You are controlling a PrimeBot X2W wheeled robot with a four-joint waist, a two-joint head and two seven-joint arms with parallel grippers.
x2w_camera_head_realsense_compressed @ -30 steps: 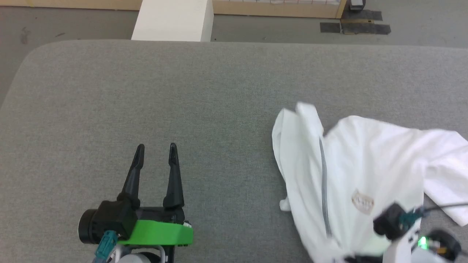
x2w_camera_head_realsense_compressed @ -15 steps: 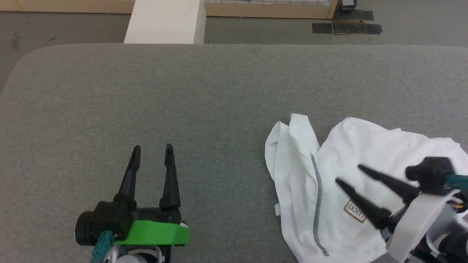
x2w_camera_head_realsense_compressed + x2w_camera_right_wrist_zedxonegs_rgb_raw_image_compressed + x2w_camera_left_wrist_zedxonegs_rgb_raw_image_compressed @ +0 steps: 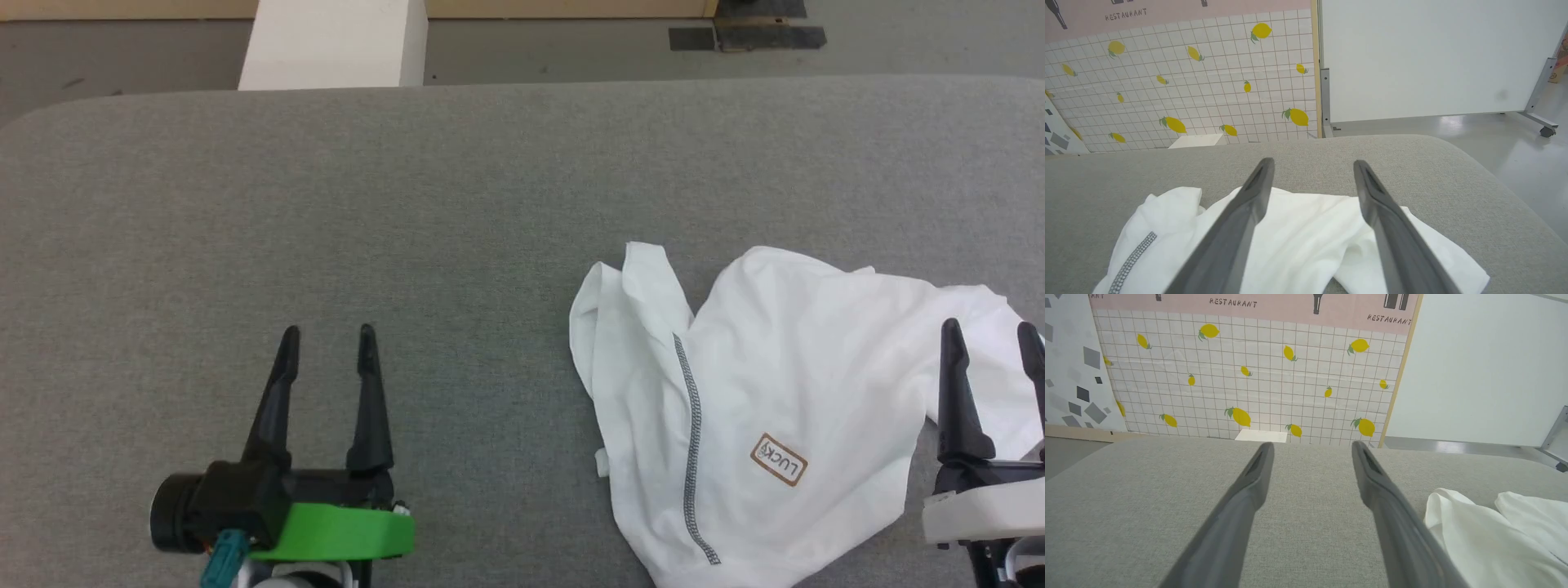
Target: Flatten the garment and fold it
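The white T-shirt (image 3: pixel 784 408) lies crumpled on the right half of the grey table, a dark zigzag seam (image 3: pixel 692 441) down its left part and a brown-bordered "LUCKY" patch (image 3: pixel 779 459) near its front. My right gripper (image 3: pixel 989 331) stands open at the shirt's right edge, fingers over the sleeve, holding nothing; from its wrist the shirt (image 3: pixel 1306 241) spreads under the fingers. My left gripper (image 3: pixel 326 333) is open over bare table, well left of the shirt. The shirt's edge (image 3: pixel 1490 535) shows at the lower right of the left wrist view.
The grey padded table (image 3: pixel 408 204) has rounded far corners. A white block (image 3: pixel 335 45) stands on the floor beyond its far edge, with dark tape patches (image 3: pixel 747 37) to the right. A lemon-patterned wall panel (image 3: pixel 1249 375) and a white board (image 3: pixel 1433 57) stand behind.
My right gripper swung from lying across the shirt's chest to the right edge, fingers now pointing away. The shirt settled flatter, patch uncovered. The head camera shifted; the left gripper held still.
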